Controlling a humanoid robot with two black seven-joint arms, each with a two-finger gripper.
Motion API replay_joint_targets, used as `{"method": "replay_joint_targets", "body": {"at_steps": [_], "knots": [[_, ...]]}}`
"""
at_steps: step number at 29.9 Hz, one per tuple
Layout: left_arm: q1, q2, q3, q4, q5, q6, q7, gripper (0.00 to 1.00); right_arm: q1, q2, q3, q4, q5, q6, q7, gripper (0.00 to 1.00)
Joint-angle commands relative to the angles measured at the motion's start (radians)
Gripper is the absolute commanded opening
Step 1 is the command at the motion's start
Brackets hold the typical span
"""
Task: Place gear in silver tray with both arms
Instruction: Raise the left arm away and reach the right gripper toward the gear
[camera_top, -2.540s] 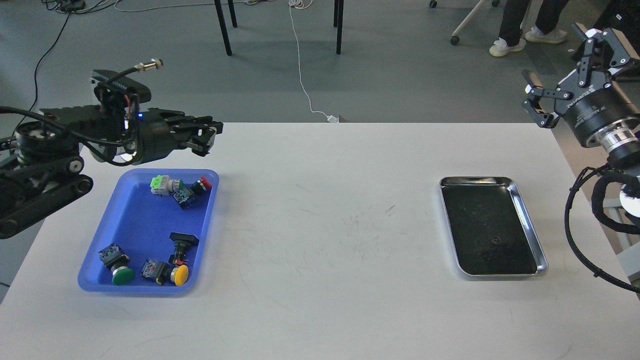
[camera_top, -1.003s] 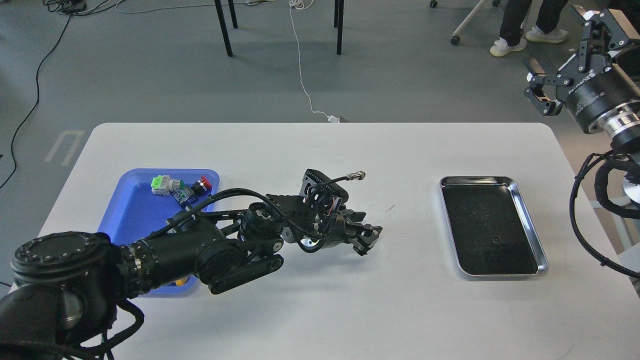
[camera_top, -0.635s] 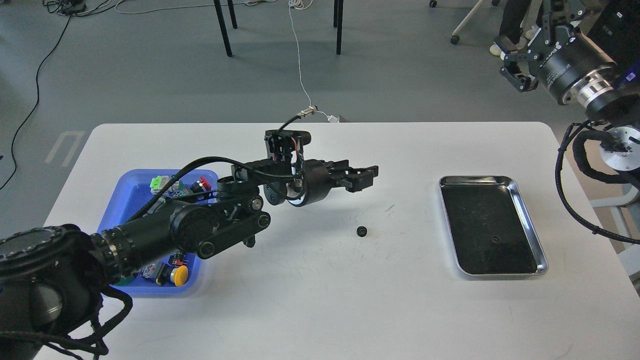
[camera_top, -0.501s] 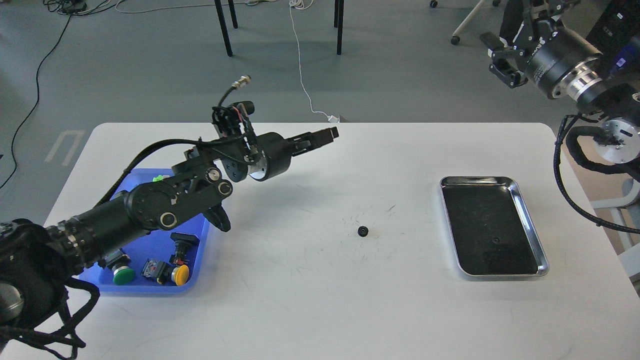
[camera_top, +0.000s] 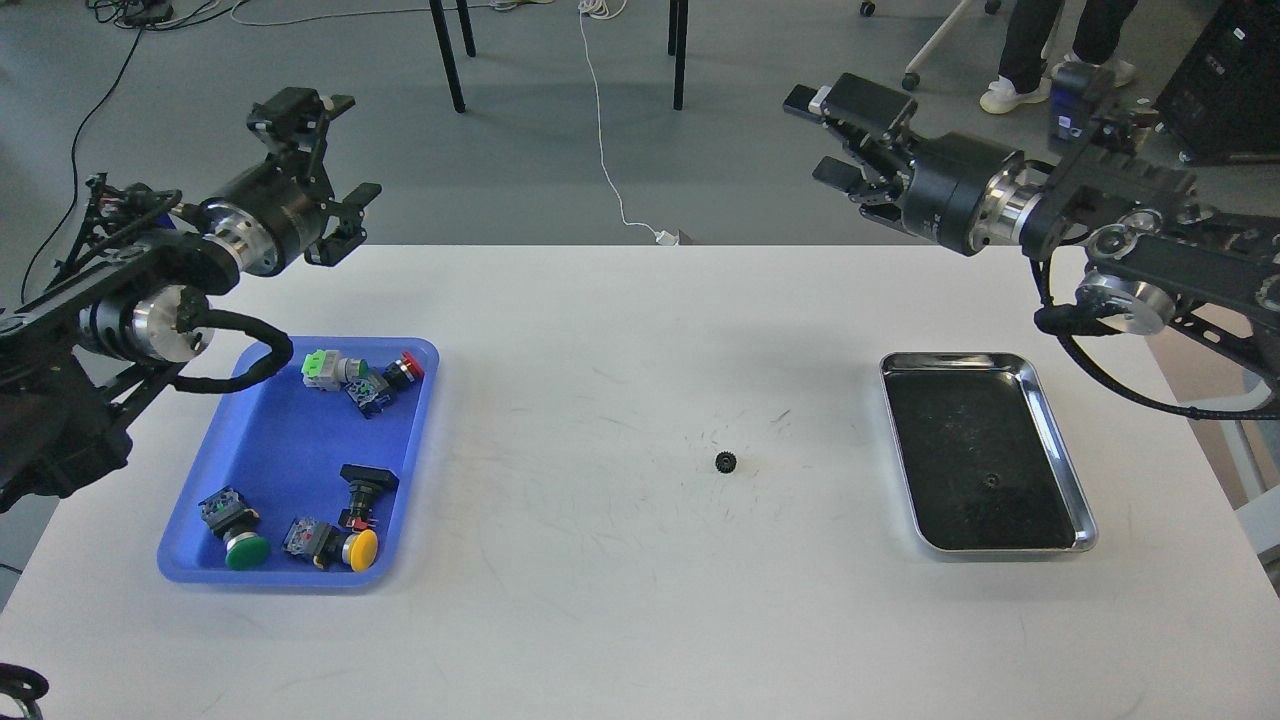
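My right gripper (camera_top: 838, 135) hangs spread and empty above the table's far edge, angled toward the middle, probably lined up to take the gear (camera_top: 726, 461). The gear lies alone on the white table (camera_top: 620, 620), well short of the silver tray (camera_top: 1062, 437), so it's not placed yet. My left gripper (camera_top: 322, 172) is spread, empty, still moving behind the blue tray (camera_top: 262, 440).
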Motion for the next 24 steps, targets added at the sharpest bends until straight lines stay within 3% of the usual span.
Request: {"method": "replay_joint_targets", "body": {"at_steps": [1,5,11,24], "knots": [[0.032,0.019,-0.093,-0.001,-0.095,-0.039,0.001,0.97,0.087,0.084,-0.157,-0.004,-0.111,-0.002,0.004,0.98],[0.044,0.019,-0.147,-0.007,-0.117,-0.044,0.001,0.97,0.137,0.207,-0.321,-0.047,-0.226,-0.025,0.017,0.98],[0.047,0.02,-0.209,-0.014,-0.118,-0.046,0.002,0.97,0.135,0.38,-0.563,-0.121,-0.314,-0.152,0.017,0.97],[0.053,0.039,-0.216,-0.014,-0.117,-0.047,0.004,0.97,0.112,0.465,-0.728,-0.114,-0.437,-0.167,0.018,0.88]]}}
